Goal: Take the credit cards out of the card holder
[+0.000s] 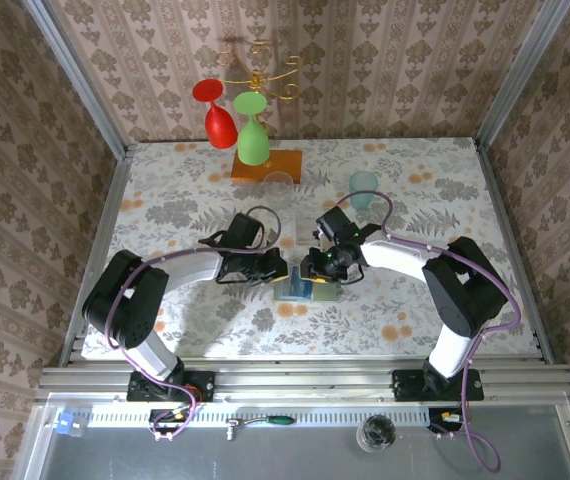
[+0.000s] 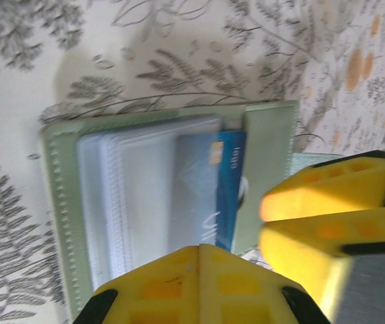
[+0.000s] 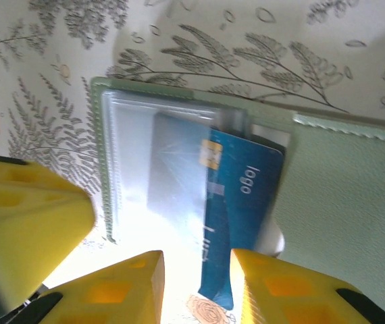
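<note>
Grip is the whole question here. The card holder (image 3: 341, 202) lies opened flat on the table (image 1: 415, 320) between the two arms. One panel is bare pale green, and the other carries a stack of clear sleeves (image 2: 138, 196). The blue card (image 3: 243, 196) sticks partway out of a sleeve toward the fold, with its chip at the sleeve's mouth and its printed end free. The left gripper (image 2: 199, 253) is closed tight with nothing between its fingers. Its tip is moving over the edge of the sleeve panel, not pinning the holder down. The right gripper (image 3: 198, 270) is parted some way and holds nothing that I can make out. The card's free corner lies in the gap between its fingers, though I cannot tell whether either finger touches it. The card should be light, stiff and slick, and too thin to pick off a flat surface from straight above. The best hold is probably the exposed end, pinched across its thickness and drawn out along the line of the sleeve. The holder looks soft and light, so it would likely slide or lift with the card unless it is held down.
</note>
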You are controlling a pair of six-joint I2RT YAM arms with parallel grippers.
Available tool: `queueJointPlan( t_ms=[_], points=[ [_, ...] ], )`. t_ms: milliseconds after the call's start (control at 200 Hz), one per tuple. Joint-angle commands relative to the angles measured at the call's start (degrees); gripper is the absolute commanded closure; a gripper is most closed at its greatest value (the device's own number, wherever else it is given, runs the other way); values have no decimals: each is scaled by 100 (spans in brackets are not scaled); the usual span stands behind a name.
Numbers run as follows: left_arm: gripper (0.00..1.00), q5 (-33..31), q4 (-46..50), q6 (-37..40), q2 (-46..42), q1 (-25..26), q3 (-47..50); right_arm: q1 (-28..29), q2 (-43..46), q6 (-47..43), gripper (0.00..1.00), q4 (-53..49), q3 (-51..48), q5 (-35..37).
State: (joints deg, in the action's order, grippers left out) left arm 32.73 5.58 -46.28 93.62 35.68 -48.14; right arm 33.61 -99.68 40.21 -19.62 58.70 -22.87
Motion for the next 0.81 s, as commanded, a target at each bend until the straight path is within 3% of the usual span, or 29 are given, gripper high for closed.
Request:
queueJointPlan(
  t_ms=[0, 240, 520, 800],
  points=[
    [100, 163, 232, 206, 69, 92, -254, -48, 80, 236, 69, 156, -190, -66],
    [100, 348, 40, 163, 469, 201, -298, -73, -7, 409, 69, 465, -358, -145],
    [100, -124, 623, 416, 587, 220, -224, -203, -136, 476, 69, 712, -516, -313],
    [100, -182, 492, 333, 660, 220, -86, -232, -406, 553, 69, 1124, -598, -665]
  ],
)
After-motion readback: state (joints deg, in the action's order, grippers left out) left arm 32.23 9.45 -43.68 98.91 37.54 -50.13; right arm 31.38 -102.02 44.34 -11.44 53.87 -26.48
